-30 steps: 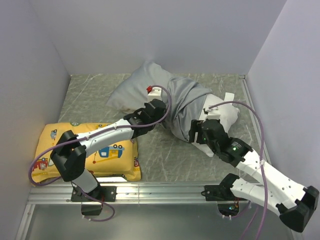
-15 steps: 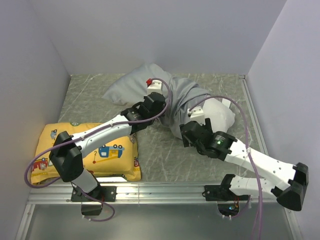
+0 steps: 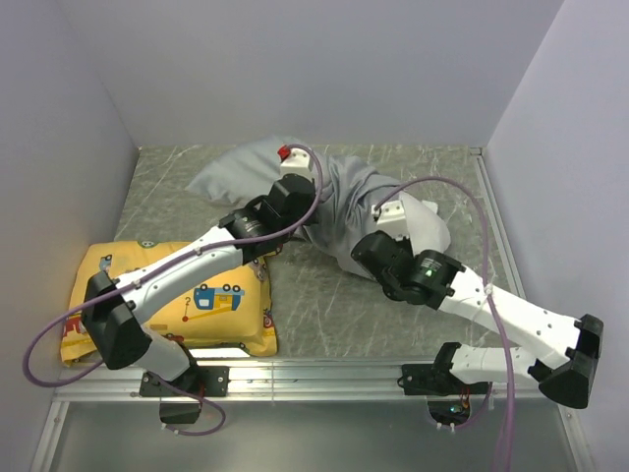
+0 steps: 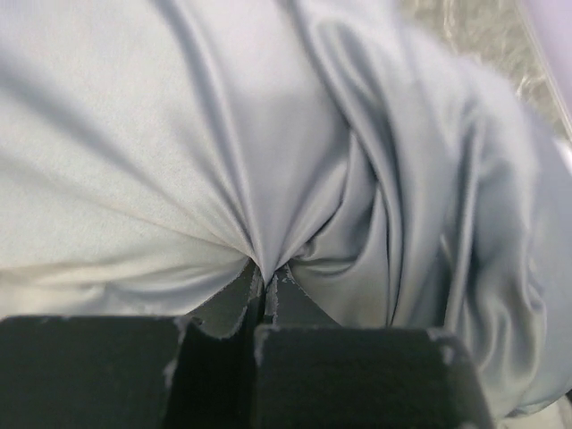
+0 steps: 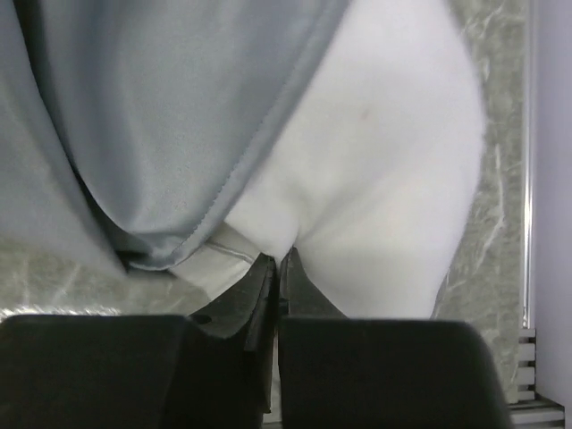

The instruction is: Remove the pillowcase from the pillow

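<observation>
The grey pillowcase (image 3: 241, 175) lies across the back middle of the table, stretched to the left and bunched in folds (image 3: 344, 202) over the white pillow (image 3: 425, 226), whose bare right end sticks out. My left gripper (image 3: 295, 202) is shut on a pinch of pillowcase cloth (image 4: 268, 264); grey folds fill its wrist view. My right gripper (image 3: 378, 241) is shut on the pillow's white edge (image 5: 279, 255), right beside the pillowcase's hemmed open edge (image 5: 241, 170).
A yellow vehicle-print pillow (image 3: 226, 295) lies at the front left under the left arm. White walls close in the table at the left, back and right. A metal rail (image 3: 314, 372) runs along the near edge.
The right gripper has turned and closed on the pillow's edge. The left gripper, still shut on the pillowcase, has lifted it higher.
</observation>
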You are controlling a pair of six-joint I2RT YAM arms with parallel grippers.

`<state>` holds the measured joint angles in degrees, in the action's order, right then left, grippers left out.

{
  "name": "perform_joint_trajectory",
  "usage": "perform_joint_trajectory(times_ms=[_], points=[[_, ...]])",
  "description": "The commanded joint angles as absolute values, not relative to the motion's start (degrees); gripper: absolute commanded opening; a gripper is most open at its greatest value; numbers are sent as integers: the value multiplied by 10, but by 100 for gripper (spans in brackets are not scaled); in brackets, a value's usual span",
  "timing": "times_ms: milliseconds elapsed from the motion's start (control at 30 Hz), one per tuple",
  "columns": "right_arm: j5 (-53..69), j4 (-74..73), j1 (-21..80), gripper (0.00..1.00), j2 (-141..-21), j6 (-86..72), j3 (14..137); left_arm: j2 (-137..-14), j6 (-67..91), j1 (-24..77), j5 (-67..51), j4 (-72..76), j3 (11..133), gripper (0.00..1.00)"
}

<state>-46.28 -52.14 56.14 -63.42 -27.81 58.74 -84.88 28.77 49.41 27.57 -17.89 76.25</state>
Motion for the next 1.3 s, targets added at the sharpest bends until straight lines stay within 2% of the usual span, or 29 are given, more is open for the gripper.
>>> perform_joint_trajectory(times_ms=[0,67,167,200,367,500,567,667,800,833,900,933,1033,1067,1167,1200,1267], points=[[-529,-532,547,0,-617,-280,660,-783,258,486,329,-112,833,1],[-529,-516,520,0,-611,-249,692,-782,260,471,335,-129,851,0],[-503,-493,433,0,-602,-210,729,-769,279,393,291,-140,849,0],[-493,-477,386,0,-598,-200,736,-766,286,338,271,-147,850,0],[-433,-455,288,0,-599,-162,793,-773,338,155,193,-185,897,0],[-342,-433,227,0,-637,-151,816,-841,323,108,142,-237,976,0],[-306,-418,214,0,-677,-152,808,-908,316,107,69,-267,1022,1],[-266,-381,193,0,-745,-160,782,-946,316,126,20,-236,1016,2],[-216,-317,147,0,-845,-167,769,-957,306,151,20,-221,1022,21],[-214,-308,141,0,-866,-172,770,-958,304,156,18,-221,1025,35],[-214,-274,130,0,-910,-177,763,-953,298,169,26,-213,1030,52],[-213,-264,128,0,-924,-181,762,-942,294,176,32,-208,1028,67],[-209,-248,117,0,-976,-185,770,-903,280,204,72,-178,999,83],[-210,-242,118,0,-984,-185,768,-890,283,218,79,-166,966,84],[-213,-222,118,21,-980,-186,760,-837,296,250,97,-114,866,89],[-215,-220,116,34,-979,-185,764,-825,299,258,100,-100,839,89],[-219,-227,112,41,-978,-176,778,-802,302,287,102,-44,761,91]])
